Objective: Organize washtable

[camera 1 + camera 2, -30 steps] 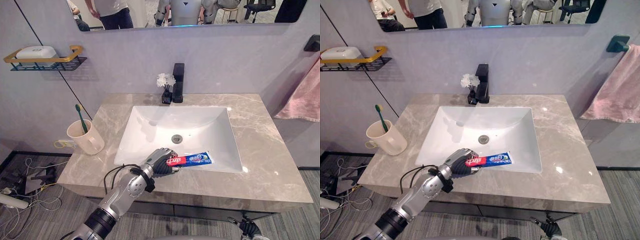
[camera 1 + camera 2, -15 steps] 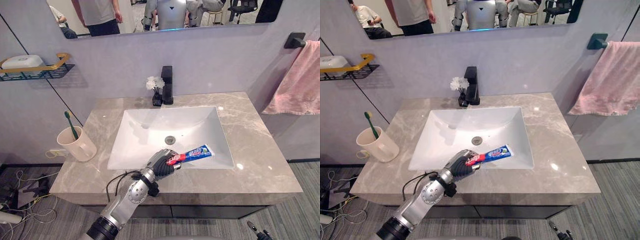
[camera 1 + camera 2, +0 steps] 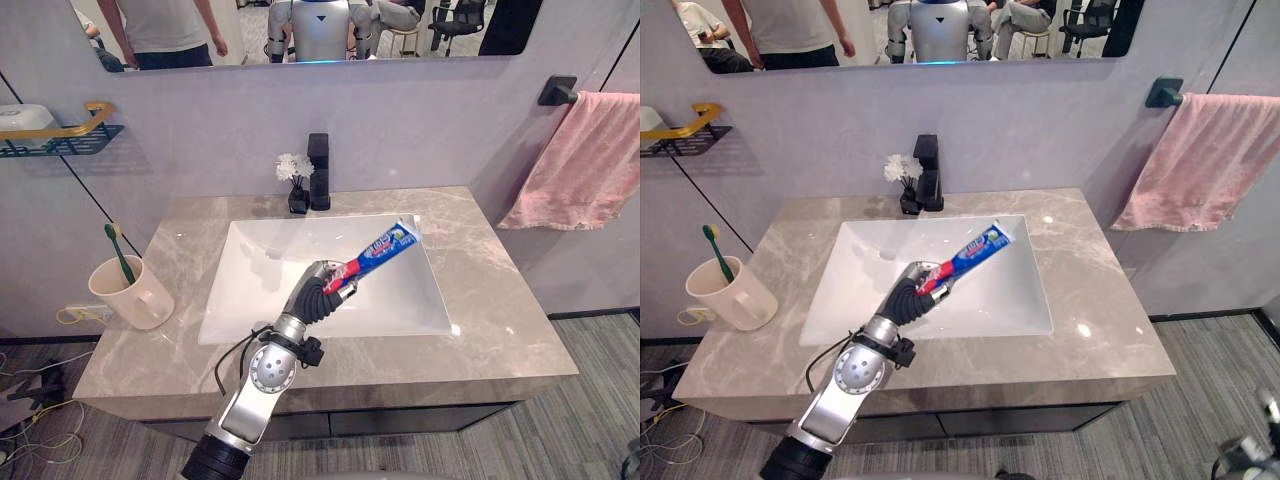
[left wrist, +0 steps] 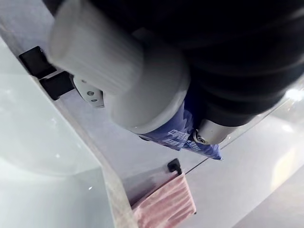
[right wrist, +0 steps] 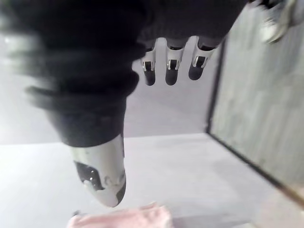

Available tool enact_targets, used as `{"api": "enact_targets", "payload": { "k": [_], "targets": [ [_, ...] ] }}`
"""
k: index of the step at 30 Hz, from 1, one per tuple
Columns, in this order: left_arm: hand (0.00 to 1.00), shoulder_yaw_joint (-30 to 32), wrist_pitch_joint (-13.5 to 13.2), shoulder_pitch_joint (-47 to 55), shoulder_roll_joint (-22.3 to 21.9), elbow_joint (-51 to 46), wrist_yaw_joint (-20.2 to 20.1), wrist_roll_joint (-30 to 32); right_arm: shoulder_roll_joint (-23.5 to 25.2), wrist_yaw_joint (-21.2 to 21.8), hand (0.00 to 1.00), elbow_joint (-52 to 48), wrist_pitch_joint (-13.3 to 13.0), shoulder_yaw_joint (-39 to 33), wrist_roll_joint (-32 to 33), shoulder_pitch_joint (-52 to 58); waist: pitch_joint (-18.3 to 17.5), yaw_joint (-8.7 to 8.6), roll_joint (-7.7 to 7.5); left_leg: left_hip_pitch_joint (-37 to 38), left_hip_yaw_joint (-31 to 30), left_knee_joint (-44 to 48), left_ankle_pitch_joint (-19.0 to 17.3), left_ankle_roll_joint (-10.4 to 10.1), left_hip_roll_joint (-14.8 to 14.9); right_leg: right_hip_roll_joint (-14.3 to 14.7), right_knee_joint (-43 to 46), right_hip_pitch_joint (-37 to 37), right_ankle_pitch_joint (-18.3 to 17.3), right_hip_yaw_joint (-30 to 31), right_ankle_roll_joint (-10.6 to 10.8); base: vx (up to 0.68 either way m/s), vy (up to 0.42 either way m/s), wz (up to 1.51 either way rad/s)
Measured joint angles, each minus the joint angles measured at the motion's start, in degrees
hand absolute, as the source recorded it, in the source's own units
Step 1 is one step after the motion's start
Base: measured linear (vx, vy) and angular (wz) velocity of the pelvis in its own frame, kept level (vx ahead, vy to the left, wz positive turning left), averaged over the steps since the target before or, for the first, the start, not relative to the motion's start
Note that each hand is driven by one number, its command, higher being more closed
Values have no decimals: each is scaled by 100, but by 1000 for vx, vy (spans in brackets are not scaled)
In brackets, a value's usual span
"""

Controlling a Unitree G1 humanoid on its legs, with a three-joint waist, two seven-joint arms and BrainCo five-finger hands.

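Left hand [image 3: 318,290] round toothpaste [image 3: 385,246] over sink [image 3: 250,282]

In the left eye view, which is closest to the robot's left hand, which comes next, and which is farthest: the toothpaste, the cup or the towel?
1. Toothpaste: held in the left hand.
2. Cup: on the counter, far left.
3. Towel: hanging on the wall, far right.

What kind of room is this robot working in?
Most likely a bathroom: a white sink with a black faucet under a mirror, a hanging pink towel, and a cup with a toothbrush. The left hand holds a toothpaste tube.
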Motion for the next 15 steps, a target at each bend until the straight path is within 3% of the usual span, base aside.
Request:
{"api": "enact_targets", "payload": {
  "k": [3,7,9,13,15],
  "targets": [
    [100,58,-7,9,-2,-20,4,-3,-277,284,0,-289,-344,341,8,-191,-27,15,30,-15,67,109,-74,-17,23,44,-10,-10,23,77,-33,-13,0,-13],
    [100,350,-9,188,9,-219,5,-68,-639,555,0,-974,-449,909,256,-503,-74,-5,98,-89,119,112,-85,-24,27,61,-95,-89,64,115,-67,10,4,-10],
    [100,348,-14,205,58,-382,-4,-292,-1034,1111,0,-1347,-796,1954,870,-1265,-108,15,131,-112,103,111,-85,-24,33,102,-107,-98,130,111,-83,25,-2,-1],
    [100,336,-13,205,119,-435,6,-440,-990,1335,0,-1439,-807,2884,1249,-1469,-112,162,126,-144,-14,112,-83,-21,8,71,-123,-73,131,38,-83,-5,8,9],
    [100,309,-14,196,177,-480,9,-449,-880,1352,0,-1440,-800,3427,1351,-1487,-114,144,128,-171,-58,116,-80,-17,-18,48,-166,-42,141,-33,-71,-21,17,17]
  ]
}}
